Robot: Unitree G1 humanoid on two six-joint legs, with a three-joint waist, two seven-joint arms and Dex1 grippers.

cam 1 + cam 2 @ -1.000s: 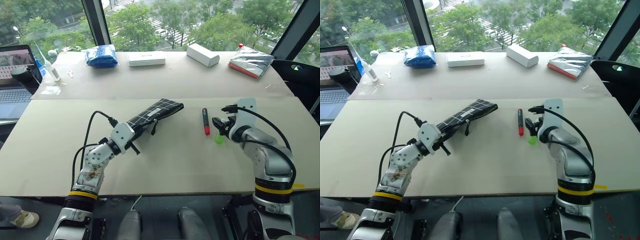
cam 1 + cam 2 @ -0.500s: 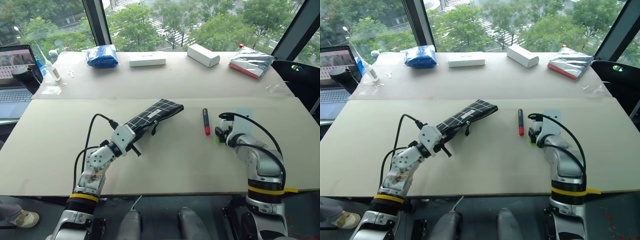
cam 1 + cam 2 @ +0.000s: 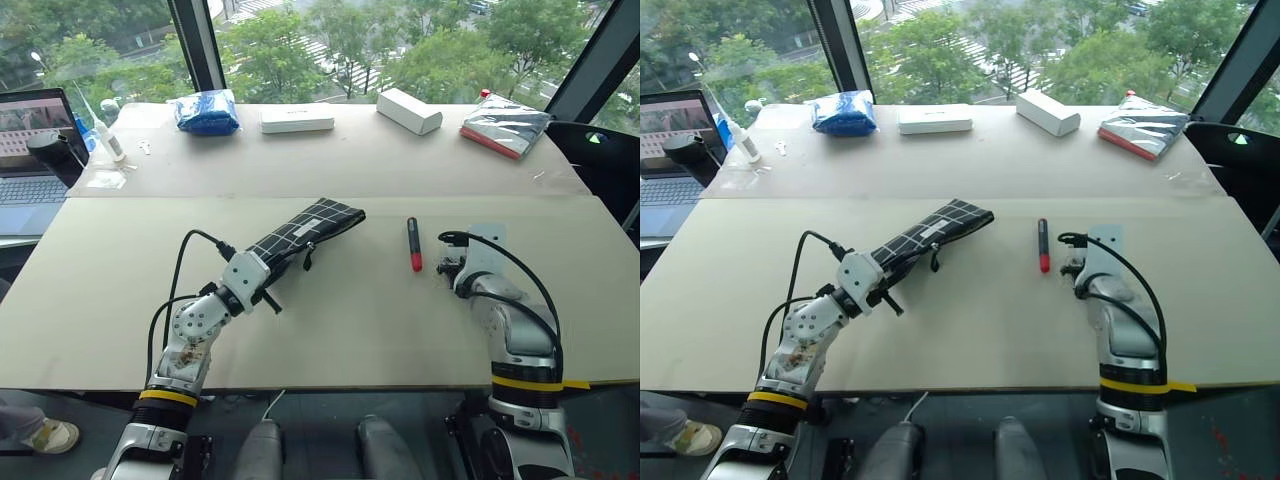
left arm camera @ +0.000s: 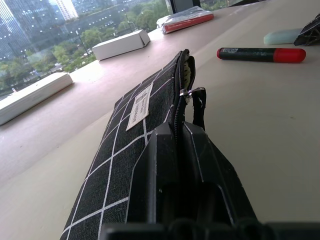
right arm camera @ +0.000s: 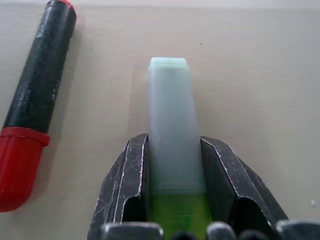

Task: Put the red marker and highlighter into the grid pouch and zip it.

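Note:
The grid pouch (image 3: 310, 228) lies slanted across the middle of the table, its zipper partly open at the far end (image 4: 186, 70). My left gripper (image 3: 262, 272) is shut on its near end. To the right of the pouch, the red marker (image 3: 413, 243) lies flat with its red half toward me. Just to its right, my right gripper (image 3: 447, 266) is low over the table. In the right wrist view its fingers (image 5: 131, 175) press both sides of the light-green highlighter (image 5: 172, 135), which lies flat with its pale end pointing away.
Along the back of the table sit a blue bag (image 3: 207, 110), two white boxes (image 3: 297, 119) (image 3: 409, 109) and a silver-and-red packet (image 3: 505, 125). A laptop (image 3: 30, 150) and a small bottle (image 3: 105, 140) stand at the far left.
My right gripper has come down over the highlighter and its fingers have closed in on it. The left gripper and the pouch have stayed in place.

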